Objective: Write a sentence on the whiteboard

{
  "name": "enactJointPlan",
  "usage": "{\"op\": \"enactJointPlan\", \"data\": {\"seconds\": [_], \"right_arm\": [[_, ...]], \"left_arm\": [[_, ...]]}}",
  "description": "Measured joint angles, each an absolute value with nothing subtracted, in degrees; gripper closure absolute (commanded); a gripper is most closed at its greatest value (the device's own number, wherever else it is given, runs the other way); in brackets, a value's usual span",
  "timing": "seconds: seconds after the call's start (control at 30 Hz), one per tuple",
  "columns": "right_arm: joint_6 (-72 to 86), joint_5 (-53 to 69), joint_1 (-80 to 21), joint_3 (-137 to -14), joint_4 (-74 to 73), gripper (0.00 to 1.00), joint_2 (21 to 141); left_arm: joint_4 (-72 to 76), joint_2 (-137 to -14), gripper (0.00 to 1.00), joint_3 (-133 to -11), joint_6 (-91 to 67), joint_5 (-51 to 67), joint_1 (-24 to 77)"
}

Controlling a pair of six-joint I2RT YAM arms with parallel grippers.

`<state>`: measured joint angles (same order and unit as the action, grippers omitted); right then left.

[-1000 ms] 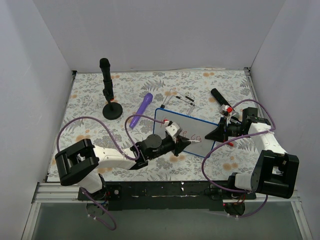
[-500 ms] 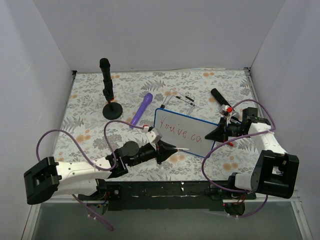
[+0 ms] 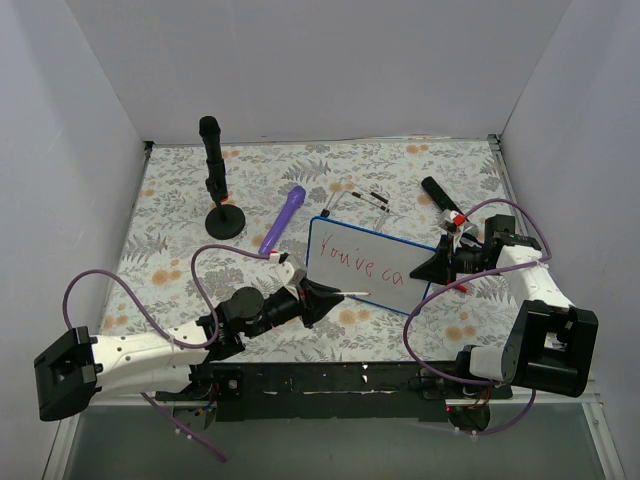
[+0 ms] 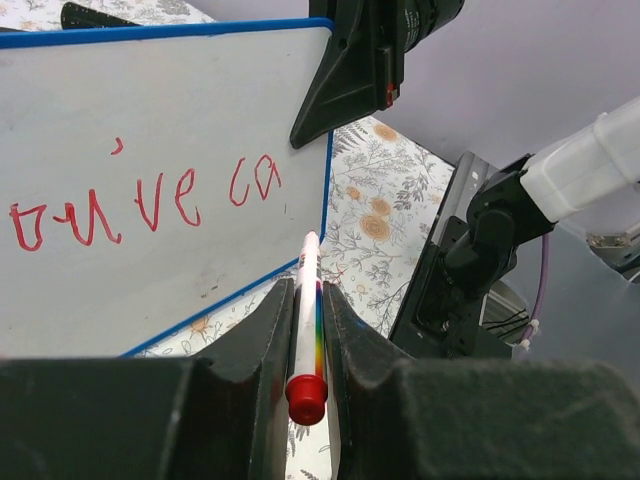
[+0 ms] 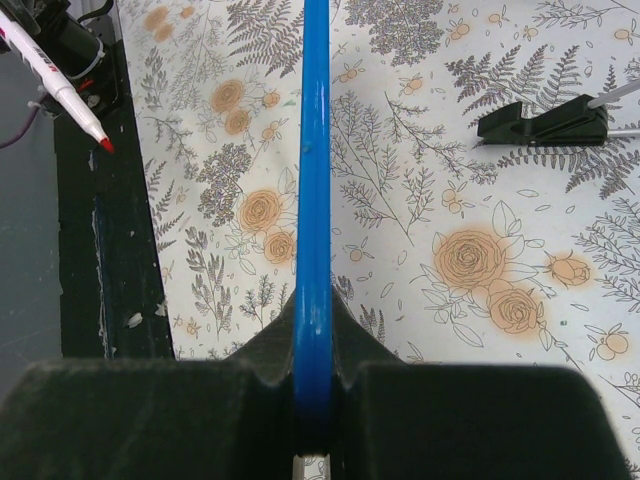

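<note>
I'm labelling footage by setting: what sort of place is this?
Probably a robot lab's test booth: plain white walls box in a floral tabletop, and the left arm and right arm are mounted at its near edge, working on a whiteboard.

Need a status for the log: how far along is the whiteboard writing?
Done: red text "You've ca" on the whiteboard. In hand: left gripper grips the marker, tip apparently off the board; right gripper clamps the board's rim. Left: the rest of the sentence. The text stops mid-word and the space below it is blank.
</note>
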<state>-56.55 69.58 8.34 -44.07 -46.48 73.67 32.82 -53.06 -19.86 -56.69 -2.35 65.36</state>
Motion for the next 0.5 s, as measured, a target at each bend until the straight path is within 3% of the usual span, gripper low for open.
{"op": "enactJointPlan", "data": {"seconds": [0.23,0.5], "right_arm": [[-57.04,69.6,8.34,-44.07,-46.57,0.99,73.67],[-57.1,69.63,8.34,-44.07,-46.59,0.99,73.67]], "left_arm": [[34.7,-56.73,1.0,-19.86,-57.69,-2.59,65.36],[40.27,-69.82,1.0,-23.94,-57.63,-2.59,65.36]]}}
